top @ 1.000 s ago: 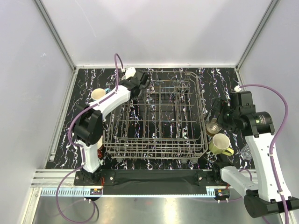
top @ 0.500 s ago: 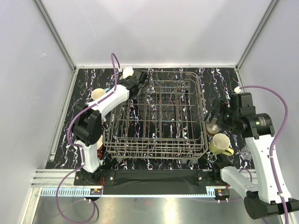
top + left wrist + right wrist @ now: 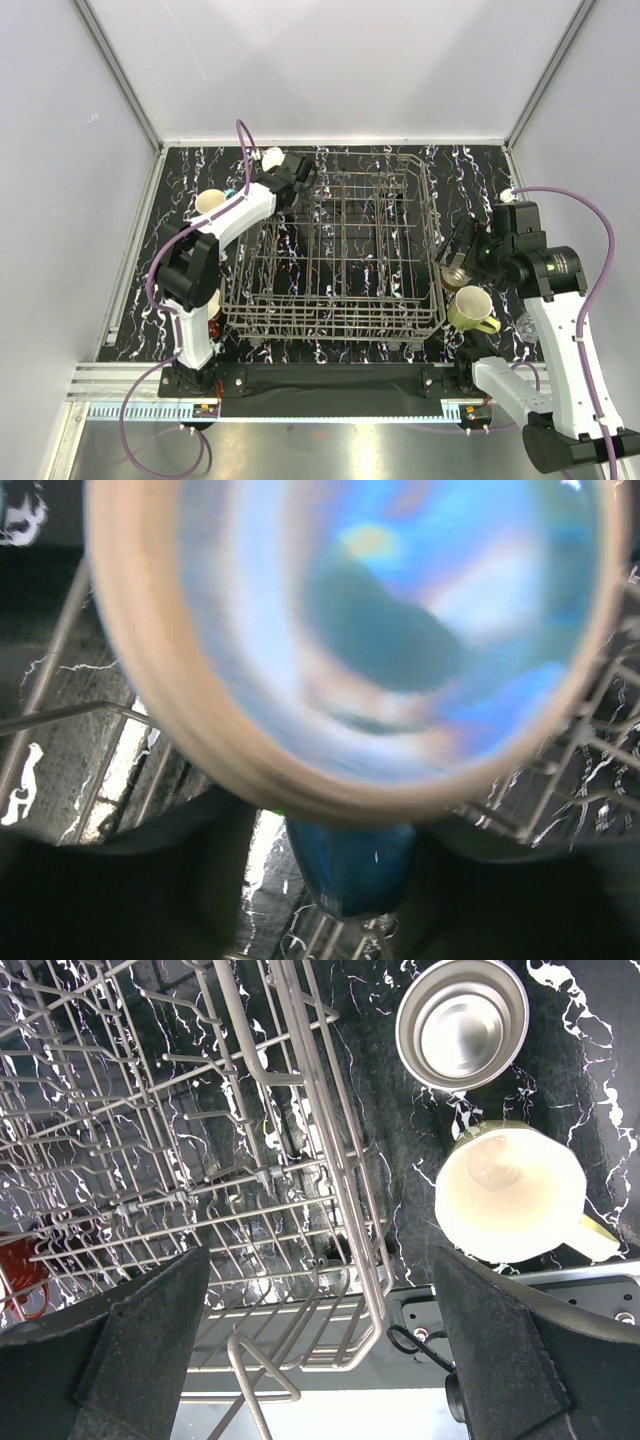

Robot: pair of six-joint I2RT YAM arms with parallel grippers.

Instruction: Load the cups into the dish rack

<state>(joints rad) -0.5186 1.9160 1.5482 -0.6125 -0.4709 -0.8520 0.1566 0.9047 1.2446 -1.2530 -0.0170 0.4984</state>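
Two-arm cup-loading scene, described near to far. Nearest, on the right of the black marbled table [image 3: 470,165], a yellow-green mug [image 3: 510,1193] stands mouth up with its handle toward the right. A small clear glass [image 3: 526,325], faint in the overhead view, sits just to its right. On the near left, a red cup [image 3: 213,322] is largely hidden beside the lower link of the left arm. Just beyond the yellow-green mug, a steel tumbler [image 3: 462,1022] stands mouth up, near the right wall of the dish rack [image 3: 335,250] but outside it. The right gripper [image 3: 315,1260] hangs just right of that wall, near the tumbler, its jaws spread wide with nothing between them. The grey wire rack occupies the middle of the table. Farther back on the left, a cream mug [image 3: 210,202] stands on the table, apart from the rack's left wall. Farthest, the left gripper [image 3: 303,175] reaches over the rack's far left corner. Its wrist view is filled by a blurred light blue mug [image 3: 400,630] with a pale rim, mouth toward the camera, above the rack wires. The mug's blue handle [image 3: 348,865] lies between the dark fingers [image 3: 110,890], which stand partly apart. Whether they press on the handle cannot be told.
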